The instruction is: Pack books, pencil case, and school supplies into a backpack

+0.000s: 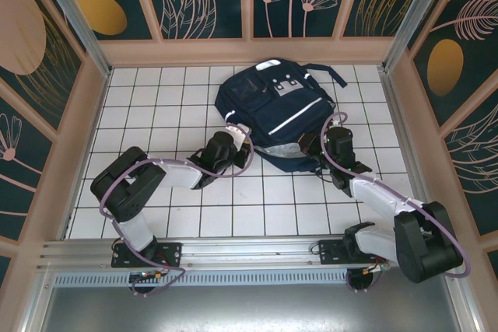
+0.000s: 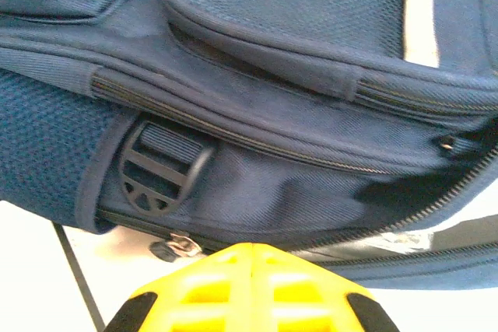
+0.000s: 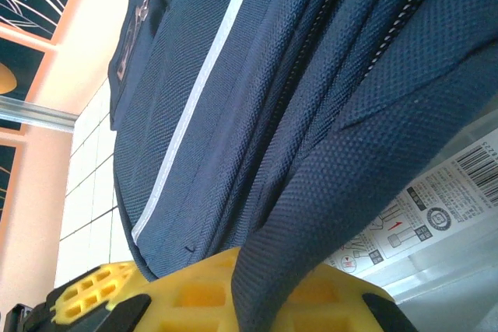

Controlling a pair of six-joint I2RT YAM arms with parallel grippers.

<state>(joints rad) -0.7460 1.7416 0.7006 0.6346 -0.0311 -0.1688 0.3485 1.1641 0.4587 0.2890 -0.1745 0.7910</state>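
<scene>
The navy backpack [image 1: 272, 106] lies on the white tiled table, its open mouth toward the arms. My right gripper [image 3: 264, 270] is at the mouth's right corner [image 1: 331, 145], shut on a navy fabric flap of the backpack [image 3: 327, 176]. Under that flap shows a white packet [image 3: 436, 215] with a barcode and red print. My left gripper [image 2: 253, 250] is at the backpack's left near corner [image 1: 226, 149], its yellow fingers pressed together with nothing seen between them. A metal zipper pull [image 2: 177, 246] lies just left of those tips. The books and the pencil case are hidden.
A black strap buckle [image 2: 156, 172] sits on the backpack's side above the zipper. Peach-framed patterned walls [image 1: 85, 130] close in the table on three sides. A metal rail [image 1: 249, 250] runs along the near edge. Bare tiles [image 1: 156, 106] lie left of the backpack.
</scene>
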